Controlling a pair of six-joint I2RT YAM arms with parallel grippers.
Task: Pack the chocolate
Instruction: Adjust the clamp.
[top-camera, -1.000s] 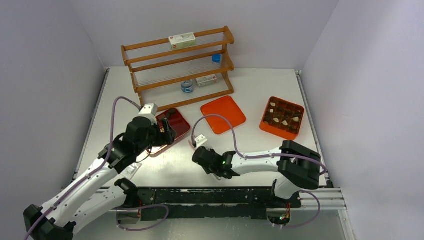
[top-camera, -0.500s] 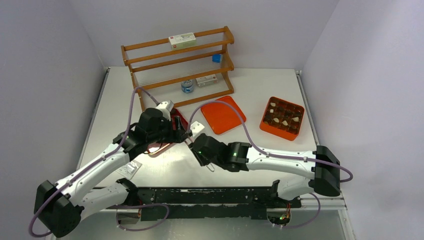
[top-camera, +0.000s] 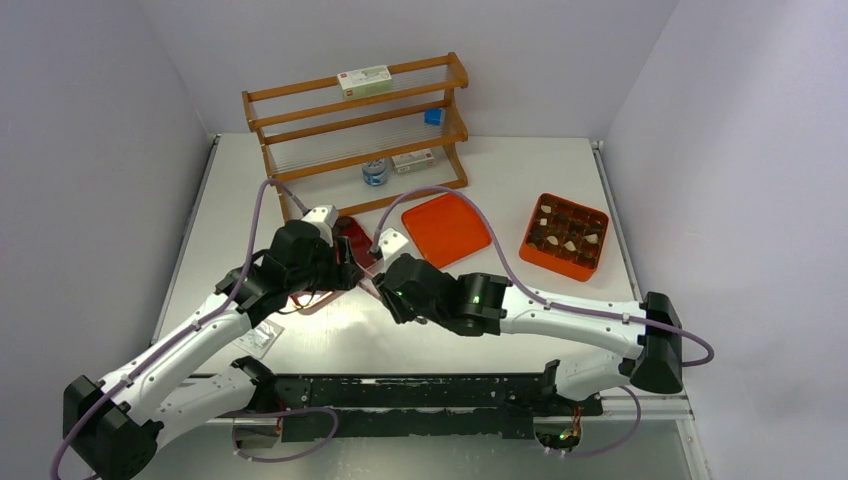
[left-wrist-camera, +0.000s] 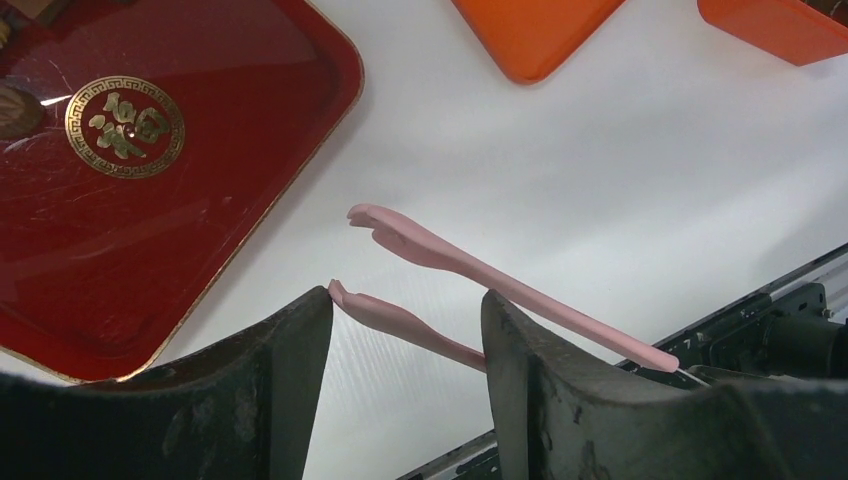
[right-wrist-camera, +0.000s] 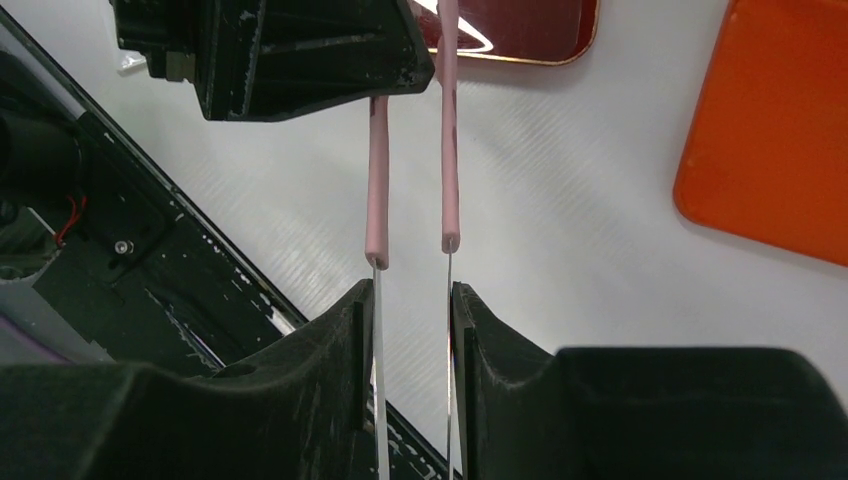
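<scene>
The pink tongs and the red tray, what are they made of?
Pink tongs: seemingly thin silvery metal strips, bare near the right hand, sleeved in matte pink rubbery coating. Red tray: probably glossy lacquered plastic; it mirrors light and shows fine scratches.

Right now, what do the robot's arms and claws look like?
The left arm and right arm are white with black joints, each with a purple cable. The left gripper and right gripper have two chunky black fingers. A green light glows on the right arm.
</scene>
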